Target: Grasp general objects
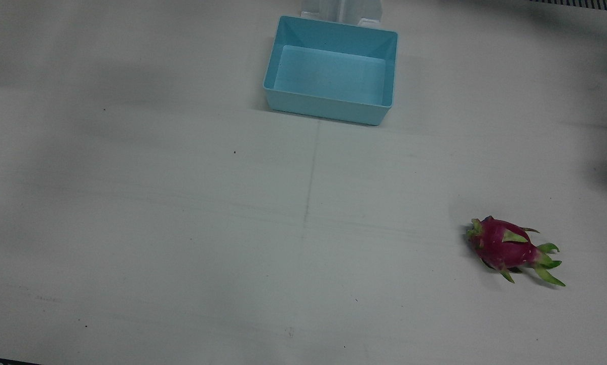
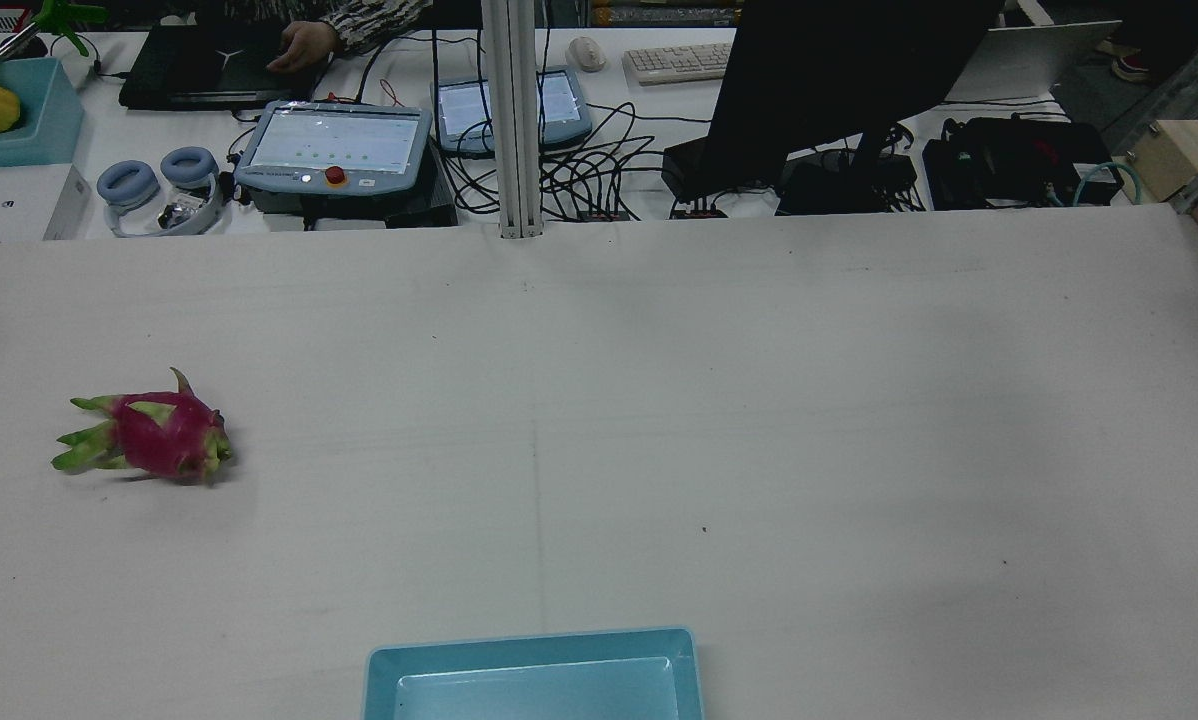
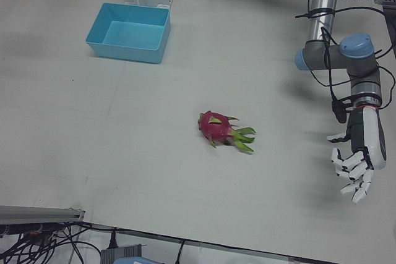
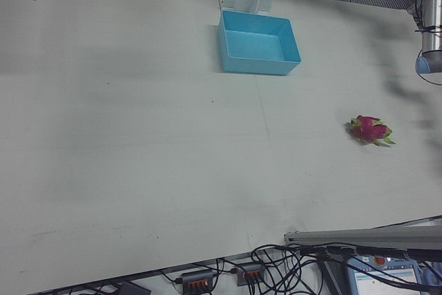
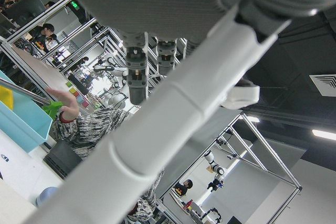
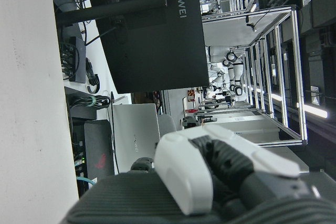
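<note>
A magenta dragon fruit (image 1: 506, 247) with green scales lies on its side on the white table, on the robot's left half. It also shows in the rear view (image 2: 154, 440), the left-front view (image 3: 218, 127) and the right-front view (image 4: 368, 129). My left hand (image 3: 357, 164) hangs well away from the fruit, beyond it near the table's side. It is open, with its fingers apart and empty. My right hand shows only in its own view as a white part of it (image 6: 210, 171). That view does not show whether it is open or shut.
An empty light blue bin (image 1: 329, 103) stands at the table's middle on the robot's side, also in the left-front view (image 3: 127, 54) and the right-front view (image 4: 259, 67). Beyond the far table edge are a monitor (image 2: 839, 80), tablets and cables.
</note>
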